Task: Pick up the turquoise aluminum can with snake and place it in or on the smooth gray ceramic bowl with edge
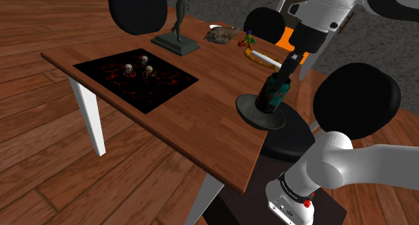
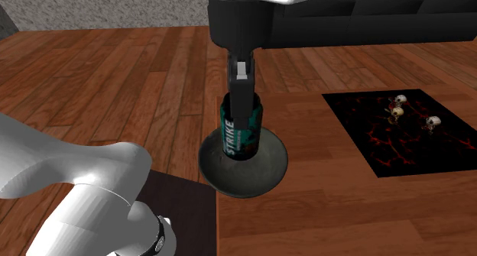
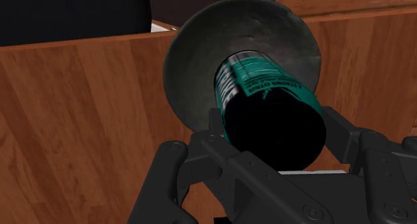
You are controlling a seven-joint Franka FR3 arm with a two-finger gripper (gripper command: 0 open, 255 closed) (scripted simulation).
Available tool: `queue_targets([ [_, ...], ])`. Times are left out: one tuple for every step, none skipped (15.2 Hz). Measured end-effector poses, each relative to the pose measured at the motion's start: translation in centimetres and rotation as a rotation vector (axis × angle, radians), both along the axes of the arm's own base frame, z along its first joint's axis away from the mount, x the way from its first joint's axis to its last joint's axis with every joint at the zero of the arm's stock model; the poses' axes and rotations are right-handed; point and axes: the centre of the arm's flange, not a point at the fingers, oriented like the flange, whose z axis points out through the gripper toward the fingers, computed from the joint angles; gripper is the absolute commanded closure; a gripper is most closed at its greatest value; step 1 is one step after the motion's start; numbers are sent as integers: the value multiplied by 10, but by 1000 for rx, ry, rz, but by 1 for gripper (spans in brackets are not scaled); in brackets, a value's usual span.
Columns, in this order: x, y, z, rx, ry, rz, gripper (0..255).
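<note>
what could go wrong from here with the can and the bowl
1. The bowl sits right at the table edge and seems to reach slightly past it. A sideways nudge from the gripper as it lets go might push the bowl off.
2. The can is tall and the bowl is shallow and curved. Once the fingers clasping the can open, it may tip over or roll out.
</note>
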Motion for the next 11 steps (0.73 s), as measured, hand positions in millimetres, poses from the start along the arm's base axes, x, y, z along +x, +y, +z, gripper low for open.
queue_targets([
  [-1, 0, -6, 0, 0, 0, 255],
  [-1, 0, -10, 0, 0, 0, 255],
  [-1, -1, -13, 0, 0, 0, 255],
  [0, -1, -15, 0, 0, 0, 255],
  [0, -1, -15, 0, 0, 0, 255],
  [0, -1, -16, 0, 0, 0, 255],
  [0, -1, -16, 0, 0, 0, 255],
  [0, -1, -16, 0, 0, 0, 255],
  [0, -1, -16, 0, 0, 0, 255],
  [0, -1, -16, 0, 0, 0, 0],
  [0, -1, -16, 0, -1, 0, 0],
])
